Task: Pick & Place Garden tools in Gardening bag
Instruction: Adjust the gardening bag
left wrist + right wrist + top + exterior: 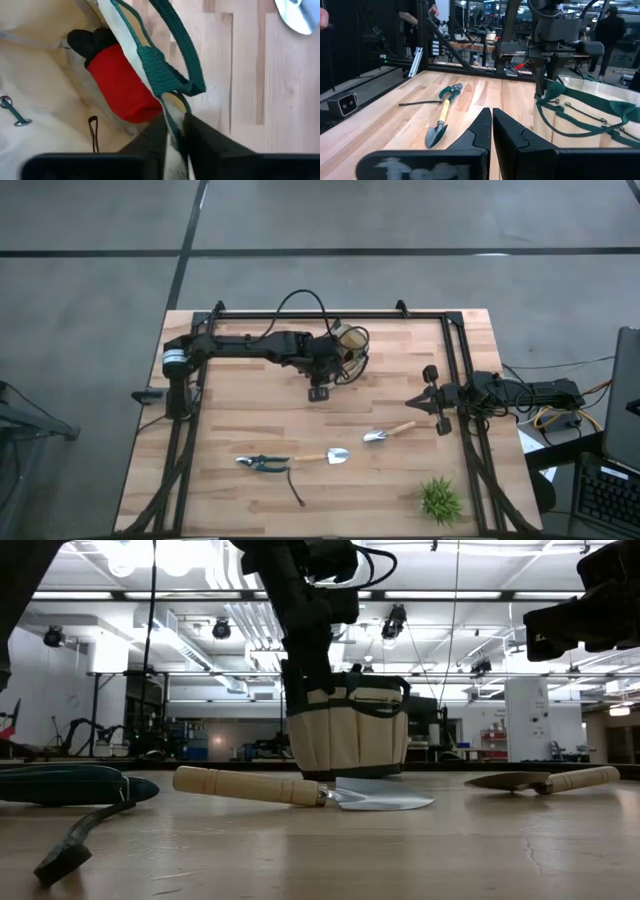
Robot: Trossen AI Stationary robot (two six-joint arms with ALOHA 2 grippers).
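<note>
The tan gardening bag (350, 340) with green trim stands on its base on the table's far middle (348, 730). My left gripper (175, 125) reaches down at its rim and is shut on it (340, 362). Inside the bag lies a red item with a black end (120, 85). Two wooden-handled trowels (335, 456) (388, 434) and green-handled pruners (262, 463) lie flat on the near half of the table. My right gripper (415, 402) waits shut at the table's right (491, 125), touching nothing. My left gripper pinches the bag's upper wall (172, 112) just below where the green handle strap is sewn on. One finger (150, 142) is inside the bag and one (210, 145) outside. The fingers come slanting down from above. The bag stays upright on the table.
A dark strap-like piece (297, 490) lies by the pruners. A green spiky plant (440, 500) stands at the near right corner. A black frame (455, 360) runs along the table's far and side edges. Bare wood lies between the bag and the trowels.
</note>
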